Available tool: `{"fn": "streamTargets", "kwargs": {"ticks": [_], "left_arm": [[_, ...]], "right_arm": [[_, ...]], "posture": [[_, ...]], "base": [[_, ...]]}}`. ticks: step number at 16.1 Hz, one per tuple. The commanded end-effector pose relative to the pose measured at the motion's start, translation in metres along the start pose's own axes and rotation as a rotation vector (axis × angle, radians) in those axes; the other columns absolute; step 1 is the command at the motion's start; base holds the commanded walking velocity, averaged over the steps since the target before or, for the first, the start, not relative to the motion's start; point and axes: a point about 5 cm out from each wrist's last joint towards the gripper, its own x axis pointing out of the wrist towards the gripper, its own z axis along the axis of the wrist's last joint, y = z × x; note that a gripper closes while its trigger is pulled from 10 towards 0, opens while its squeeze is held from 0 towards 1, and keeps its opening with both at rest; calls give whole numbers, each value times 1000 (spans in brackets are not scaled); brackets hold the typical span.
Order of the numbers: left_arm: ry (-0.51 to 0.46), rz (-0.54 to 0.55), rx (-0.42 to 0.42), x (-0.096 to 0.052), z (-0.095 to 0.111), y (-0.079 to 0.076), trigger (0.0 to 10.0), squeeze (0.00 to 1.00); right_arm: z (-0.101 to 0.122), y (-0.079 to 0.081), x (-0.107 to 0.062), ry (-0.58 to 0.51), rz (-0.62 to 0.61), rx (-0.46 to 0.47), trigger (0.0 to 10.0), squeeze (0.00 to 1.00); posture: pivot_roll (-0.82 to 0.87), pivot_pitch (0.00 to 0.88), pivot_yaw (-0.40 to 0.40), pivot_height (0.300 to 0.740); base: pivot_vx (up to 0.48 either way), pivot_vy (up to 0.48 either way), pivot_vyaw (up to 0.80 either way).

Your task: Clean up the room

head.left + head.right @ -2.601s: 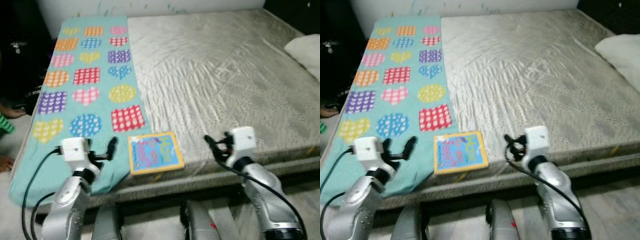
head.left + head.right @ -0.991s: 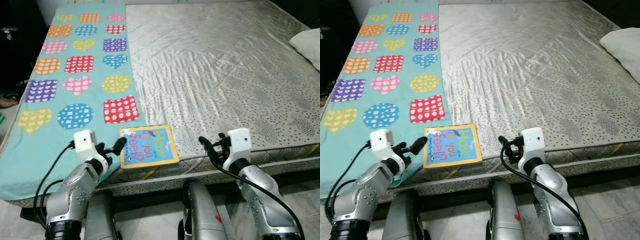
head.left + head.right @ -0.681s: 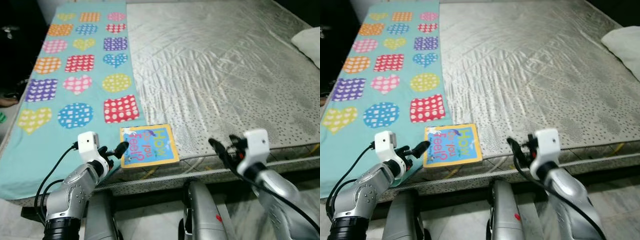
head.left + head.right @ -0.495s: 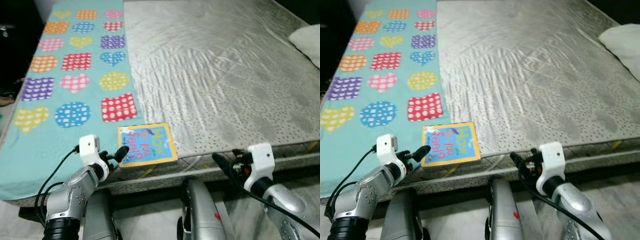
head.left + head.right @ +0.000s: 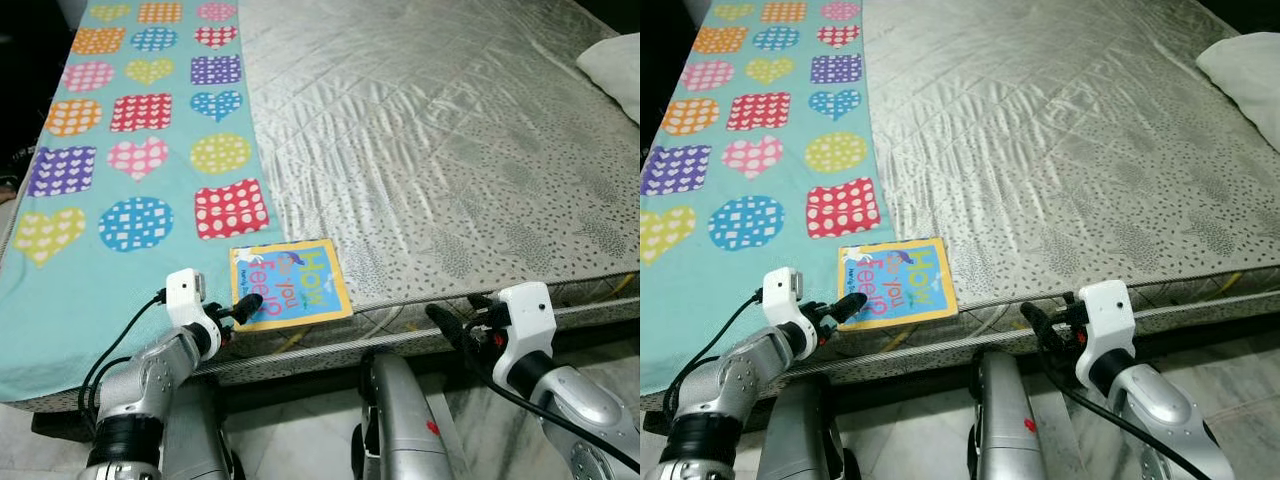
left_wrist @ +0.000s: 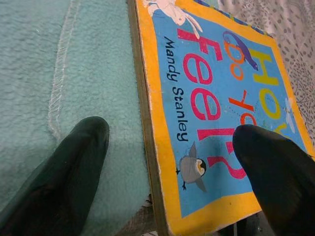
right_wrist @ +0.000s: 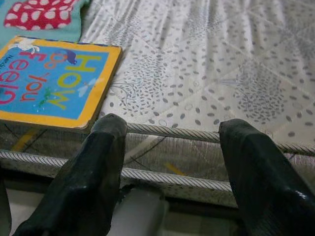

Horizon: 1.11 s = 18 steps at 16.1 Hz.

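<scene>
At the mattress near edge, the book lies flat, partly over the teal blanket — not yet gripped. Left gripper straddles its corner, jaws apart. Right gripper hangs beside the mattress edge, jaws apart. Cleanup is barely started — pickup and stowing remain.

Pillow: only a white corner shows, cut by the right edge.
Blanket: far end and left side run out of frame.
Book: title cut off in the left wrist view, near corner behind a finger of the left hand.
Right hand: fingertips clear in the right wrist view, standing apart.
</scene>
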Motion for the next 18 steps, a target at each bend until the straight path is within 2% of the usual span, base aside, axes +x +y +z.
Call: {"fn": "streamTargets", "kwargs": {"ticks": [1,6,9,16,18], "left_arm": [[26,2,-23,2,-5,3,10000,0],[54,-74,-26,8,-4,-2,10000,0],[79,-147,5,13,-6,-12,10000,0],[126,-181,34,13,-10,-12,10000,0],[174,-195,49,12,-14,-13,10000,0]], "right_arm": [[5,-1,-3,-8,-7,-11,10000,0],[8,0,1,-15,-8,-21,10000,0],[11,2,4,-26,-5,-22,10000,0],[12,4,7,-32,3,-30,10000,0],[13,4,10,-36,6,-33,10000,0]], "posture": [[-270,171,-34,532],[-274,169,-37,532],[-277,165,-38,532],[-278,164,-39,532],[-272,163,-43,532]], "base": [[0,0,0],[0,0,0],[0,0,0],[0,0,0],[0,0,0]]}}
